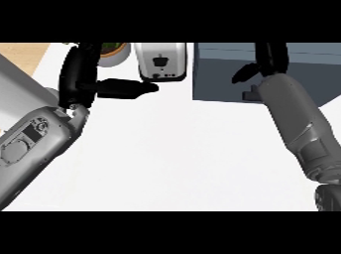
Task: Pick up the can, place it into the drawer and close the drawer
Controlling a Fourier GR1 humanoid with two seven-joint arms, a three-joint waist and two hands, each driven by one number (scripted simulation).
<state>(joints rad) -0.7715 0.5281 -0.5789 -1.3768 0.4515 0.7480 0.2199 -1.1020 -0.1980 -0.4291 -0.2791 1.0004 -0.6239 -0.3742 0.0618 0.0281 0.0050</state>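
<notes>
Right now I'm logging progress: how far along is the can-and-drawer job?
No can shows anywhere, and it can't be seen whether it is in the drawer unit. The right hand is over the blue-grey unit, fingers partly out of frame. The left hand rests open at upper left. Whether the drawer is closed can't be confirmed.

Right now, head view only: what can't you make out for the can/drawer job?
- Can: not visible anywhere; may be hidden or out of view.
- Drawer: the grey-blue box at upper right; top cut off by the edge, the right forearm covers part, so open or closed is unclear.
- Right hand: fingers run off the top edge; grip unreadable.
- Left hand: fingers up and thumb out; it hides part of the bowl behind it.
</notes>
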